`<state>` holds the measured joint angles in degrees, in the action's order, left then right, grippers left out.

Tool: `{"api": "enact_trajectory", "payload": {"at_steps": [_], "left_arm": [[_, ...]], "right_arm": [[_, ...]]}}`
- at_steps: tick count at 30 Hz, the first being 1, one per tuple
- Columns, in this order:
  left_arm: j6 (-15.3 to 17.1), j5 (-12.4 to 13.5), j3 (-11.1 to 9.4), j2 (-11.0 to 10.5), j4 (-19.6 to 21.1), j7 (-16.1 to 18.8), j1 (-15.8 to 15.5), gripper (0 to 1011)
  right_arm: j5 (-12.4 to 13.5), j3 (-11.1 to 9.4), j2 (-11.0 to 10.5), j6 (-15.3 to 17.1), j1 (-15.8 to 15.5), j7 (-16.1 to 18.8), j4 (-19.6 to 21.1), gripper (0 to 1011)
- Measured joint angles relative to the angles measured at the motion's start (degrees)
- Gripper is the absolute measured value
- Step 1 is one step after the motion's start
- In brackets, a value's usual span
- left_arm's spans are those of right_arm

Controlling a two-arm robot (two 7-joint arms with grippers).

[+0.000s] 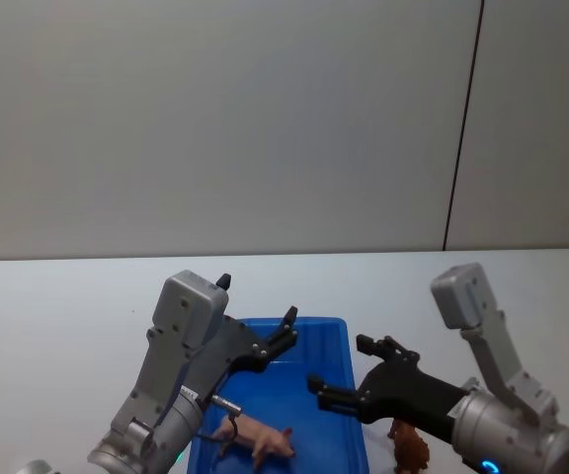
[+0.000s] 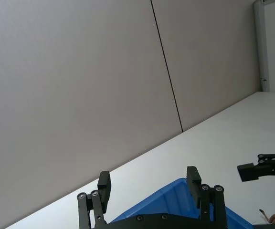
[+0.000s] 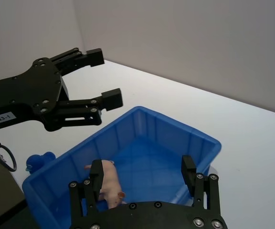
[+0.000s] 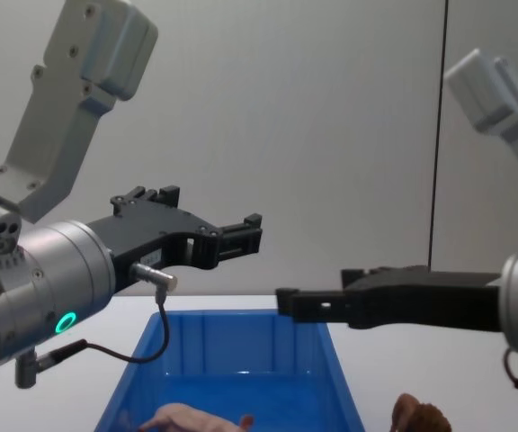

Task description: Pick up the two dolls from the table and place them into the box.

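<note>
Since the pink doll [image 1: 260, 439] already lies on the floor of the blue box [image 1: 329, 323], at the end nearest the robot, half the job looks done. Brown doll [image 1: 410, 449] sits on the white counter [image 1: 67, 306], just beside the box's right wall, outside it.

Left pincer [image 1: 258, 301] hovers above the box, jaws spread, nothing in them. Right pincer [image 1: 340, 363] hangs over the box's right rim, also spread and empty. The brown doll is under its arm, closer to the robot than the fingertips.

My read: step in hand is picking the brown doll, with the right arm since it's nearest. Next move calls for pulling that pincer back and down until its fingers straddle the doll, then closing, lifting clear of the rim and releasing over the box. Small, lumpy target, so centre it well.

Readable text: white sticker [image 3: 1, 117] on the left pincer's body, "183-1". Nothing else legible.
</note>
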<state>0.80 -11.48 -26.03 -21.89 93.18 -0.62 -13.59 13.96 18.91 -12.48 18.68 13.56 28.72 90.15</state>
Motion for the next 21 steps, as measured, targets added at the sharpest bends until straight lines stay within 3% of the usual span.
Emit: {"api": "enact_trajectory", "payload": {"at_steps": [21], "left_arm": [[0.0,0.0,0.0,0.0,0.0,0.0,0.0,1001]], "right_arm": [[1.35,-2.44,-7.37,-2.35,-8.12,-4.73,6.73,1001]]}}
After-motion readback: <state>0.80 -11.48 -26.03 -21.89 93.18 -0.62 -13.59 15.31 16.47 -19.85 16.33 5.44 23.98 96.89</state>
